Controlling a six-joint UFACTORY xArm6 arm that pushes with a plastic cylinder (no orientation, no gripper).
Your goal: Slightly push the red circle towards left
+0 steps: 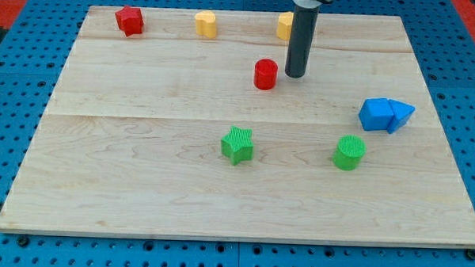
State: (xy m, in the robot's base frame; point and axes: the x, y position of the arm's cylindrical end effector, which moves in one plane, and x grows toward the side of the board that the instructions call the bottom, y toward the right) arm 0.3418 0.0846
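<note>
The red circle [265, 74] stands on the wooden board [141, 186], a little above the middle. My tip [295, 75] rests on the board just to the right of the red circle, with a small gap between them. The dark rod rises from it to the view's top.
A red block [129, 20] sits at the top left. A yellow heart [206, 24] is at the top, and another yellow block [284, 26] is partly hidden behind the rod. A blue cube [375, 114] and blue triangle [401, 114] touch at the right. A green star [237, 144] and green circle [349, 152] lie lower.
</note>
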